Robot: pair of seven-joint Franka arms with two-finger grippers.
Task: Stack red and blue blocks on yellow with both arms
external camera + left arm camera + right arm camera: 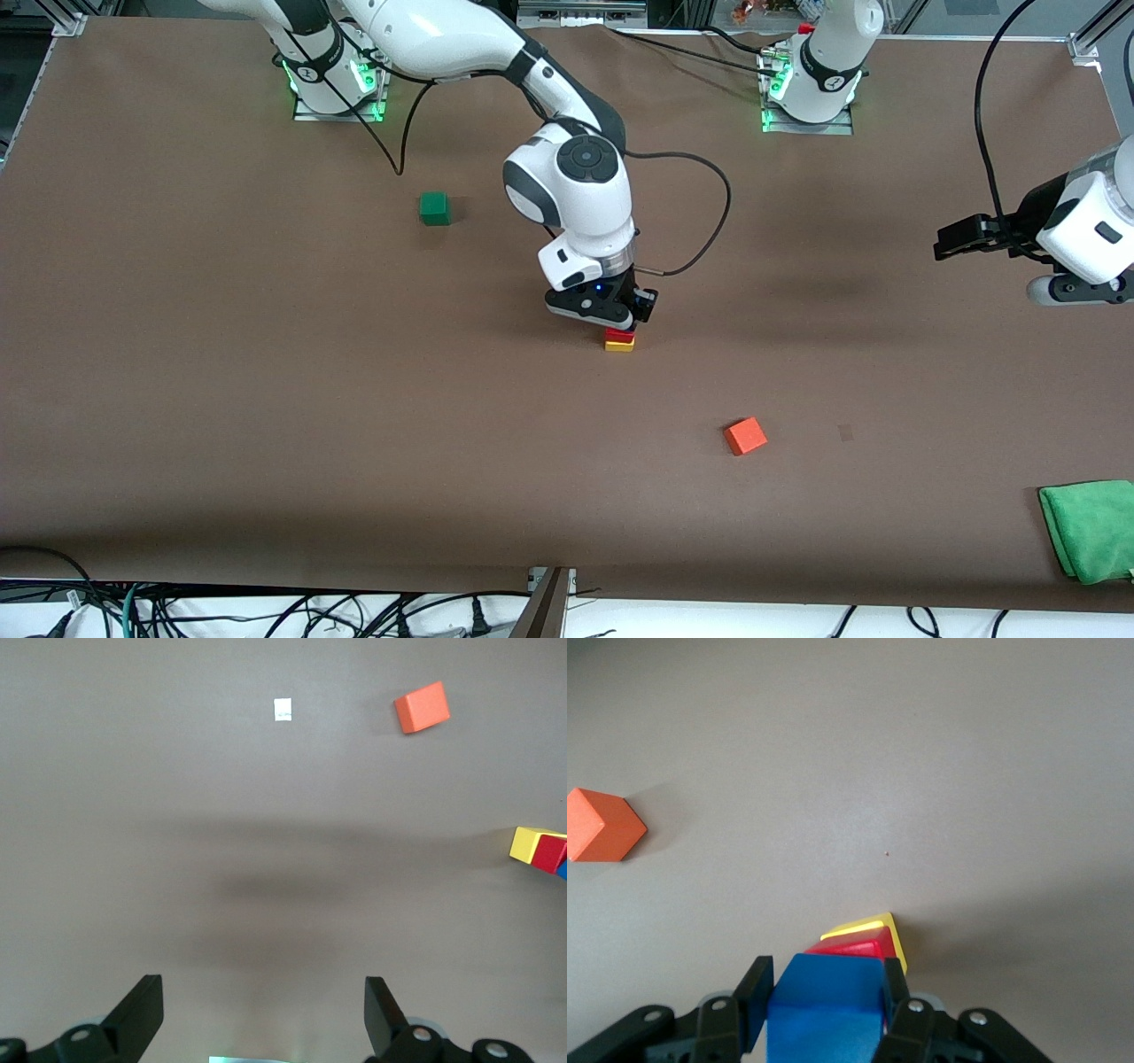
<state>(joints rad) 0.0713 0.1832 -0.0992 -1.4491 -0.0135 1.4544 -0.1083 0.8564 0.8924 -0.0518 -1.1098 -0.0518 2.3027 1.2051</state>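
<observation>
Near the table's middle, the right gripper (824, 1014) grips the blue block (824, 1010) over the red block (852, 947) on yellow (868, 927), seemingly touching; release only when square. Toward its own table edge, the left gripper (264, 1014) waits wide.

Robotics lab, from what I see. Brown-covered table (221, 399) framed by aluminium rails (1094, 40). Two white robot arms bolted to metal base plates (806, 120), green status lights glowing at the bases. Loose black cables (266, 616) tangled along the table's near edge. Small coloured cubes, such as an orange cube (745, 435), as test props; green cloth (1091, 529) at a corner.
</observation>
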